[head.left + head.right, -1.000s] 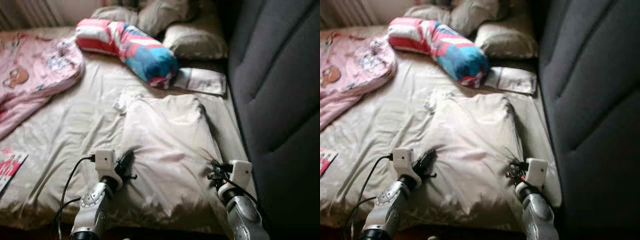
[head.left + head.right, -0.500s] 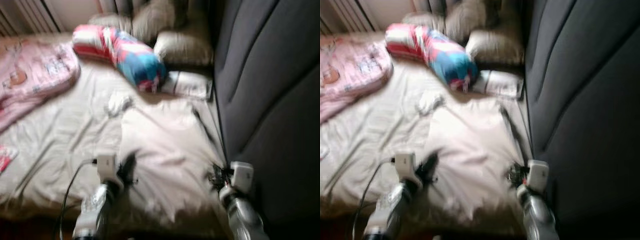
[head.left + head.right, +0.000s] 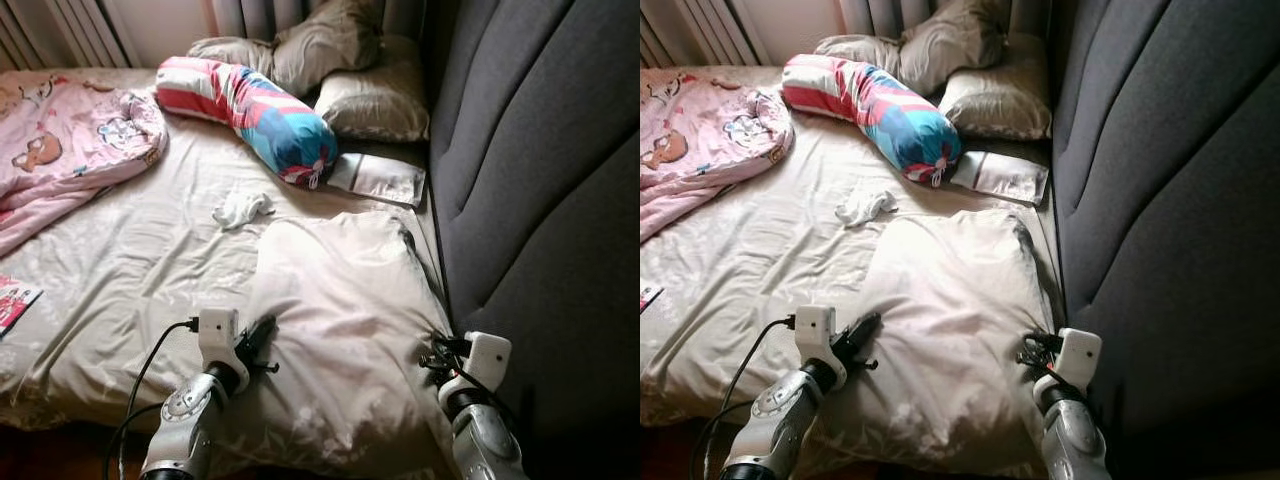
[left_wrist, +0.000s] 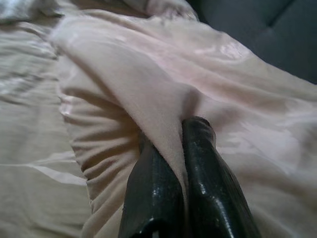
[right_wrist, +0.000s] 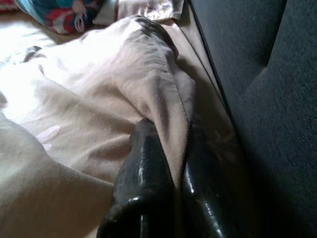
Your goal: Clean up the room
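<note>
A: Pillow point(image 3: 345, 330), a big pale one in a loose satiny case, lies at the near end of the bed point(image 3: 130, 270), against the dark padded headboard point(image 3: 540, 200). How would it handle?

B: Soft and light, I'd judge, but the slack case looks slippery; a pinch may gather only cloth. The side edges, where there is a fold to bite, seem the best hold.

A: And the fingers?

B: The left gripper point(image 4: 178, 163) is at the pillow's left edge, its fingers point(image 4: 151, 183) clenched on a ridge of case fabric. The right gripper point(image 5: 166, 163) is at the edge by the headboard, pinching a fold the same way.

A: Anything else about?

B: A striped bolster point(image 3: 250, 105), a crumpled white cloth point(image 3: 243, 207) and a pink blanket point(image 3: 60, 140) farther up.
</note>
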`<state>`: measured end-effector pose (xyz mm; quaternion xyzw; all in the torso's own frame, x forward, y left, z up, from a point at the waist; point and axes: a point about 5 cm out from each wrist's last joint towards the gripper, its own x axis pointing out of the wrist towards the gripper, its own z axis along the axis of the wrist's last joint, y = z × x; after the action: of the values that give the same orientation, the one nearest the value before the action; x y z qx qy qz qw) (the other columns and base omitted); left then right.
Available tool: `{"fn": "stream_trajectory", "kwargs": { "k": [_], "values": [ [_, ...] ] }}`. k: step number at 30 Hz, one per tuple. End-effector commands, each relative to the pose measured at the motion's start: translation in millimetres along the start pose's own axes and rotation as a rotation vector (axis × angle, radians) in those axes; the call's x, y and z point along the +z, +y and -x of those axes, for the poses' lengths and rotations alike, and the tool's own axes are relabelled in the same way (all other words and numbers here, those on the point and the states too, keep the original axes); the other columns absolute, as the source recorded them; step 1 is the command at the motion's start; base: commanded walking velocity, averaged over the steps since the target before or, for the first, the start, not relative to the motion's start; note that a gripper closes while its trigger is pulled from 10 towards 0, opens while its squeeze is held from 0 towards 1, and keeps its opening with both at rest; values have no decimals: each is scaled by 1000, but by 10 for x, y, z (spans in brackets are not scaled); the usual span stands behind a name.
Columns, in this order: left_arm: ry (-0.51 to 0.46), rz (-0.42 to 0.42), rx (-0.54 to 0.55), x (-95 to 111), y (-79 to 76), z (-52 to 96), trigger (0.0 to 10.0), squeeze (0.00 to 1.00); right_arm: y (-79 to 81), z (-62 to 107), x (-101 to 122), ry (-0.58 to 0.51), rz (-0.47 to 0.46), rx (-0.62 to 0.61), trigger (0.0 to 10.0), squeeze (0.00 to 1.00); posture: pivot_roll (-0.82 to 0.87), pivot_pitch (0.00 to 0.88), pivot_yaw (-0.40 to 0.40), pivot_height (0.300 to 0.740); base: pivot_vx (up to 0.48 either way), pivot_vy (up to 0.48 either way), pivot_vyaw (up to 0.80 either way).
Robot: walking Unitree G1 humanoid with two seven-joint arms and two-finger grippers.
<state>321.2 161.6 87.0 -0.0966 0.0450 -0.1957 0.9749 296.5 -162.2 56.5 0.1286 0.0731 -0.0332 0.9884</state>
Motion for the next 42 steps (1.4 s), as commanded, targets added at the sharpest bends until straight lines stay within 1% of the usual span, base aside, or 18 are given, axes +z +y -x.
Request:
{"fn": "stream_trajectory", "kwargs": {
  "k": [1, 5, 10, 12, 16, 18, 19, 21, 23, 25, 29, 31, 33, 34, 37, 39, 41, 42],
  "values": [
    [-22, -53, -32, 114, 51, -3, 10000, 0, -107, 0, 81, -46, -4, -47, 10000, 0, -90, 219, 25, 740, 0, 0, 0],
    [-45, -112, -12, 254, 84, -144, 10000, 0, -41, 3, 197, -133, -21, -8, 10000, 0, -89, 215, 25, 740, 0, 0, 0],
    [-65, -128, 27, 375, 72, -309, 10000, 0, -24, 0, 330, -216, -21, -5, 10000, 0, -96, 212, 25, 740, 0, 0, 0],
    [-71, -124, 18, 440, 17, -418, 10000, 0, -17, 32, 400, -263, -20, 3, 10000, 0, -107, 210, 27, 740, 0, 0, 0],
    [-72, -128, -1, 476, -42, -499, 10000, 0, -20, 99, 454, -314, -11, 15, 10000, 0, -110, 212, 29, 740, 0, 0, 0],
    [-113, -126, 7, 574, -88, -577, 10000, 0, -49, 213, 593, -412, 34, -4, 10000, 0, -117, 215, 34, 740, 0, 0, 0],
    [-113, -126, 7, 574, -88, -577, 10000, 0, -49, 213, 593, -412, 34, -4, 10000, 0, -117, 215, 34, 740, 0, 0, 0],
    [-167, -108, 24, 664, -93, -606, 10000, 0, -105, 270, 728, -486, 60, -47, 10000, 0, -123, 218, 38, 740, 0, 0, 0],
    [-178, -105, 27, 679, -94, -610, 10000, 0, -114, 278, 753, -498, 70, -54, 10000, 0, -123, 218, 38, 740, 0, 0, 0],
    [-221, -88, 23, 714, -101, -606, 10000, 0, -155, 297, 851, -542, 89, -88, 10000, 0, -124, 221, 41, 740, 0, 0, 0],
    [-163, -99, 20, 600, -81, -589, 10000, 0, -174, 252, 737, -457, 104, -98, 10000, 0, -116, 221, 44, 740, 0, 0, 0],
    [-109, -98, 0, 492, -74, -565, 10000, 0, -176, 205, 559, -340, 102, -94, 10000, 0, -115, 225, 44, 740, 0, 0, 0],
    [-47, -108, -25, 374, -72, -532, 10000, 0, -174, 196, 430, -274, 108, -90, 10000, 0, -110, 223, 45, 740, 0, 0, 0],
    [-47, -108, -25, 374, -72, -532, 10000, 0, -174, 196, 430, -274, 108, -90, 10000, 0, -110, 223, 45, 740, 0, 0, 0],
    [8, -115, -45, 246, -64, -483, 10000, 0, -187, 214, 325, -230, 106, -103, 10000, 0, -108, 229, 45, 740, 0, 0, 0],
    [21, -99, -47, 203, -58, -464, 10000, 0, -194, 220, 256, -192, 115, -102, 10000, 0, -109, 228, 44, 740, 0, 0, 0],
    [60, -104, -53, 125, -56, -441, 10000, 0, -245, 218, 68, -70, 136, -121, 10000, 0, -109, 230, 43, 740, 0, 0, 0],
    [68, -105, -53, 113, -55, -438, 10000, 0, -255, 218, 43, -55, 123, -125, 10000, 0, -108, 230, 43, 740, 0, 0, 0]
  ]
}}
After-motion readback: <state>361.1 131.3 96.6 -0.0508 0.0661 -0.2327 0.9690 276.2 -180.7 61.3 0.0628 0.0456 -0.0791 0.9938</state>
